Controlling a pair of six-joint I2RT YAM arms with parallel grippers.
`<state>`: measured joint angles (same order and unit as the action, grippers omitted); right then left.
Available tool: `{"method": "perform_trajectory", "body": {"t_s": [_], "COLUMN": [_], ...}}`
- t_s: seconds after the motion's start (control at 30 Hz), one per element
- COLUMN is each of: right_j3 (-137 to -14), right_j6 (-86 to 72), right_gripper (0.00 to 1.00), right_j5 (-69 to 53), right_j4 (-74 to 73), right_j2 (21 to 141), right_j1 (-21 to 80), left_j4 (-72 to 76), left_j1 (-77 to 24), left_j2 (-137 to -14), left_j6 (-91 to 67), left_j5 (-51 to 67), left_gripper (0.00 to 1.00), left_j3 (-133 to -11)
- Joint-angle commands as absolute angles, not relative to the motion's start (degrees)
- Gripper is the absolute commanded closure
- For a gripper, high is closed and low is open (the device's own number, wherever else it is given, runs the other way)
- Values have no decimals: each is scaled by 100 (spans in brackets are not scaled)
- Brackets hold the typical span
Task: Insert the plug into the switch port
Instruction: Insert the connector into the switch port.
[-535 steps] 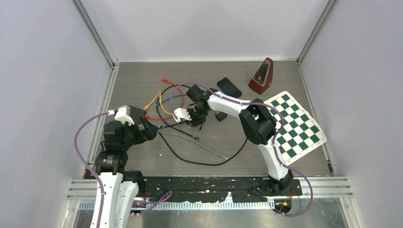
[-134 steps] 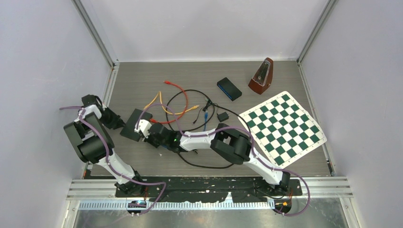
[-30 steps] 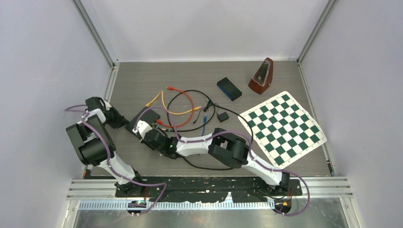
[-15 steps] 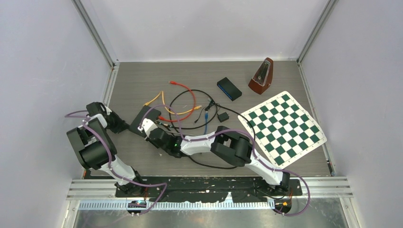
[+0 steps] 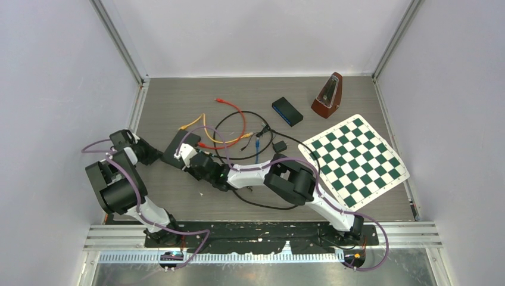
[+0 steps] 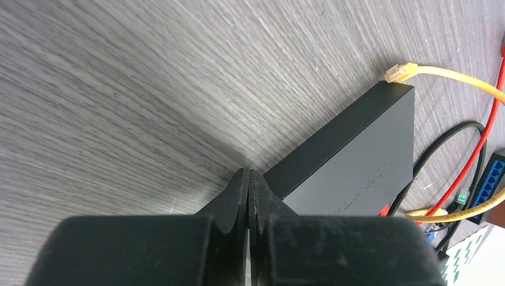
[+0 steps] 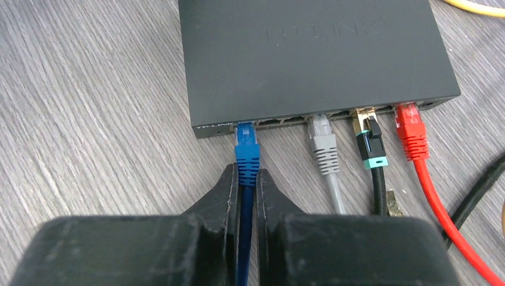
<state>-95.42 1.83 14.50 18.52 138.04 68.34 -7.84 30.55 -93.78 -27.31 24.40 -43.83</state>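
Note:
The black switch point(image 7: 309, 53) lies flat on the table, its row of ports facing my right wrist camera. A blue plug point(image 7: 246, 142) has its front end in the leftmost port. My right gripper point(image 7: 245, 179) is shut on the blue plug's boot and cable just behind it. Grey point(image 7: 322, 140), black-and-teal point(image 7: 369, 146) and red point(image 7: 411, 134) plugs sit in ports further right. My left gripper point(image 6: 248, 174) is shut and empty, its tips against the near corner of the switch point(image 6: 357, 161). From above, both grippers flank the switch point(image 5: 174, 145).
Loose yellow, red and black cables point(image 5: 229, 128) lie behind the switch. A yellow plug point(image 6: 396, 72) rests at its far corner. A second small switch point(image 5: 287, 111), a power adapter point(image 5: 278, 146), a metronome point(image 5: 327, 95) and a chessboard mat point(image 5: 354, 158) occupy the right half.
My right gripper with the blue plug has moved left to the switch, which lies about where it was. My left gripper followed to the switch's left side.

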Motion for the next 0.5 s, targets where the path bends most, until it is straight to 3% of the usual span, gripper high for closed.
{"method": "perform_trajectory", "body": {"t_s": [0.0,0.47], "right_j3": [-10170,-10218], "right_j6": [243,403], "right_gripper": [95,95], "right_j5": [978,657], "right_j4": [2942,3108], "right_j2": [14151,14215], "right_j1": [6680,6565], "left_j4": [-2441,-3070], "left_j1": [2440,2587], "left_j2": [-9436,-9185], "left_j6": [-3063,-2616], "left_j5": [3896,3916], "left_gripper": [100,100], "left_j3": [-3708,-4009]}}
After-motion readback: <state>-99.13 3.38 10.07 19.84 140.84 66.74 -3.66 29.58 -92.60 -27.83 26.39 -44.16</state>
